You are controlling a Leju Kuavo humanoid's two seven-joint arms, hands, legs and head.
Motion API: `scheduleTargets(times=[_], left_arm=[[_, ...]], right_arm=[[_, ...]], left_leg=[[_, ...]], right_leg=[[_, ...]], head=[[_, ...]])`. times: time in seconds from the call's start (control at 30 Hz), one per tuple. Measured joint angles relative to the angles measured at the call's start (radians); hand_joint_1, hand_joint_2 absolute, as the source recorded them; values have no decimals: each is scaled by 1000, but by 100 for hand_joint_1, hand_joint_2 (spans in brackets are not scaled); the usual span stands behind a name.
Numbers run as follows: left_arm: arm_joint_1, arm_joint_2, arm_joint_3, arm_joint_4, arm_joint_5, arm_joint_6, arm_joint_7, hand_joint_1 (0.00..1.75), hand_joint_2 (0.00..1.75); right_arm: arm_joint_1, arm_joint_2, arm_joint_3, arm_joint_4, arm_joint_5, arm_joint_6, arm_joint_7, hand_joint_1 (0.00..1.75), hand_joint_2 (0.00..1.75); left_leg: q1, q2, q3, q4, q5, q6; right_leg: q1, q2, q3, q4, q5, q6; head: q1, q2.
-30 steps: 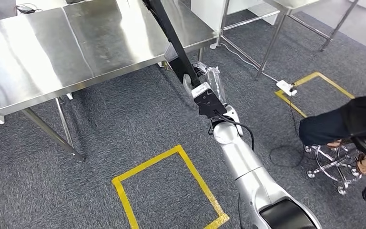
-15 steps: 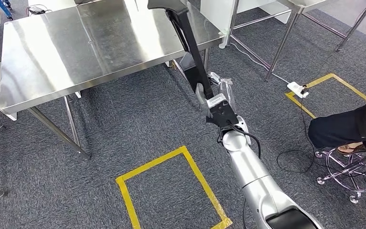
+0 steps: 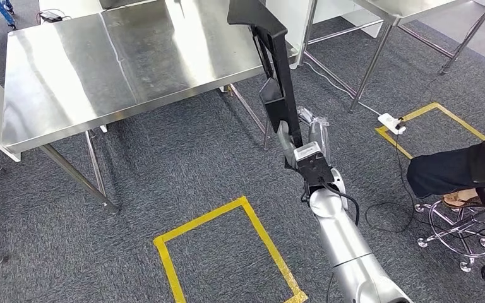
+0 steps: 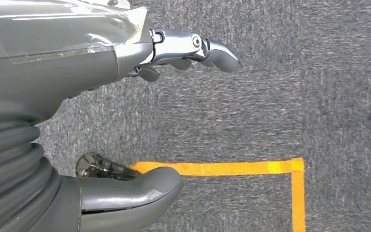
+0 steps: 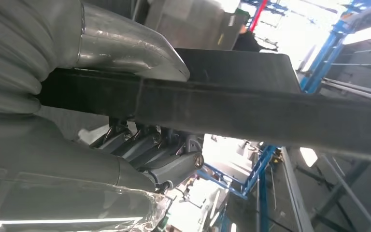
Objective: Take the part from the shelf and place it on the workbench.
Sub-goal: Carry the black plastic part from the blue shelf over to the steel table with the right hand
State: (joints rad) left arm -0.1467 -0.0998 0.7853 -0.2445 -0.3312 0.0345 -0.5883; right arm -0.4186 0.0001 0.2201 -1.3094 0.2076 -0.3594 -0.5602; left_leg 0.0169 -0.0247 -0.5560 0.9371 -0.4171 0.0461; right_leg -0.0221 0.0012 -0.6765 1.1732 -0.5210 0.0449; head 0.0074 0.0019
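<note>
Right hand (image 3: 303, 142), at the centre of the head view, grips the lower end of a long black part (image 3: 276, 60), its thumb (image 5: 130, 48) and fingers (image 5: 166, 157) wrapped around the bar from opposite sides in the right wrist view. That part stands nearly upright, rising toward the top centre of the frame, where its upper end overlaps the right edge of the steel surface (image 3: 120, 69) filling the upper left. Left hand (image 4: 101, 116) hangs above grey carpet (image 4: 270, 106) and a yellow tape line (image 4: 232, 168), fingers apart, holding nothing.
</note>
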Motion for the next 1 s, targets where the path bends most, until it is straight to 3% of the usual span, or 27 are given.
scheduleTargets(times=[0.07, 0.1, 0.17, 0.2, 0.23, 0.27, 0.33, 0.4, 0.43, 0.5, 0.57, 0.6, 0.63, 0.7, 0.77, 0.8, 0.9, 0.93, 1.0], left_arm=[[0, -2, 0, 0, -2, -1, 1, 0, 175], [0, -4, -1, 0, -3, -1, 1, 0, 175], [0, -5, -1, 0, -5, -2, 2, 0, 175], [-1, -4, -2, 0, -5, -1, 2, 0, 175], [-2, -3, -2, -1, -6, -1, 2, 0, 175], [-2, -2, -2, -1, -6, -1, 2, 0, 175], [-4, -2, -3, -1, -7, -1, 3, 0, 175], [-6, -2, -3, -1, -8, 0, 3, 0, 175], [-7, -2, -3, -1, -8, 0, 3, 0, 175], [-8, -2, -3, -1, -10, 0, 2, 0, 175], [-7, -2, -3, -1, -12, 0, 2, 0, 175], [-6, -2, -3, -1, -13, 0, 2, 0, 175], [-6, -2, -3, -1, -13, 0, 2, 0, 175], [-7, 1, -3, -2, -13, 0, 2, 0, 175], [-9, 4, -3, -3, -13, 1, 2, 0, 175], [-9, 6, -4, -3, -13, 2, 2, 0, 175], [-9, 7, -4, -4, -10, 4, 3, 0, 175], [-9, 7, -4, -4, -8, 4, 2, 0, 175], [-10, 6, -3, -4, -4, 3, 2, 0, 175]], right_arm=[[16, -6, -5, -10, 3, 0, 6, 175, 175], [23, -7, -8, -16, 4, 0, 9, 175, 175], [31, -10, -12, -27, 7, 0, 16, 175, 175], [33, -10, -13, -33, 9, 0, 18, 175, 175], [36, -10, -13, -40, 10, 0, 21, 175, 175], [40, -11, -14, -45, 11, 0, 23, 175, 175], [49, -13, -17, -55, 13, -1, 25, 175, 175], [54, -14, -20, -63, 15, -1, 26, 175, 175], [55, -14, -20, -67, 16, -1, 26, 175, 175], [58, -14, -21, -70, 17, -1, 26, 175, 175], [63, -14, -21, -70, 17, -1, 26, 175, 175], [65, -14, -21, -71, 17, -1, 26, 175, 175], [66, -14, -21, -72, 17, -1, 26, 175, 175], [66, -13, -21, -75, 17, -1, 26, 175, 175], [65, -13, -21, -78, 17, -1, 26, 175, 175], [66, -13, -21, -78, 17, 0, 26, 175, 175], [68, -13, -21, -78, 17, 1, 26, 175, 175], [65, -13, -21, -77, 17, 2, 26, 175, 175], [56, -14, -20, -75, 16, 3, 26, 175, 175]], left_leg=[[3, -1, 1, 3, -5, -5], [6, -2, 1, 8, -10, -10], [14, -3, 0, 28, -26, -27], [16, -3, -3, 43, -38, -38], [16, -4, -7, 55, -49, -47], [14, -4, -9, 63, -57, -53], [16, -6, -8, 66, -65, -59], [20, 2, -16, 92, -82, -63], [21, 7, -35, 132, -100, -64], [19, 17, -110, 265, -151, -64], [15, 19, -185, 367, -167, -56], [11, 19, -198, 366, -145, -46], [3, 20, -192, 328, -107, -31], [-20, 22, -143, 199, -24, 15], [-39, 28, -106, 116, 4, 52], [-45, 29, -96, 99, 0, 61], [-45, 23, -50, 48, 2, 65], [-42, 22, -33, 37, 4, 64], [-37, 19, -17, 27, 0, 58]], right_leg=[[-6, 0, -51, 84, -20, 12], [-10, 0, -48, 71, -8, 23], [-21, -1, 8, -46, 44, 52], [-24, -1, 38, -102, 63, 58], [-25, 0, 59, -137, 72, 53], [-23, 1, 66, -145, 71, 40], [-19, 3, 67, -137, 63, 8], [-18, 4, 72, -136, 57, -9], [-17, 4, 77, -137, 54, -15], [-9, 3, 85, -137, 46, -26], [2, 2, 94, -137, 37, -36], [8, 2, 101, -137, 31, -39], [14, 2, 109, -138, 26, -42], [24, 2, 129, -143, 14, -46], [26, 1, 142, -155, 6, -43], [25, -1, 147, -155, 9, -36], [23, -3, 156, -136, 13, -19], [23, -2, 142, -108, 4, -18], [19, -1, 73, 2, -32, -14]], head=[[0, 0], [0, 0], [0, 0], [1, 0], [1, 0], [0, 0], [-3, 0], [-3, 0], [-3, 0], [-3, 0], [-3, 0], [-3, 0], [-3, 0], [-2, 0], [1, 0], [1, 0], [0, 0], [0, 0], [0, 0]])
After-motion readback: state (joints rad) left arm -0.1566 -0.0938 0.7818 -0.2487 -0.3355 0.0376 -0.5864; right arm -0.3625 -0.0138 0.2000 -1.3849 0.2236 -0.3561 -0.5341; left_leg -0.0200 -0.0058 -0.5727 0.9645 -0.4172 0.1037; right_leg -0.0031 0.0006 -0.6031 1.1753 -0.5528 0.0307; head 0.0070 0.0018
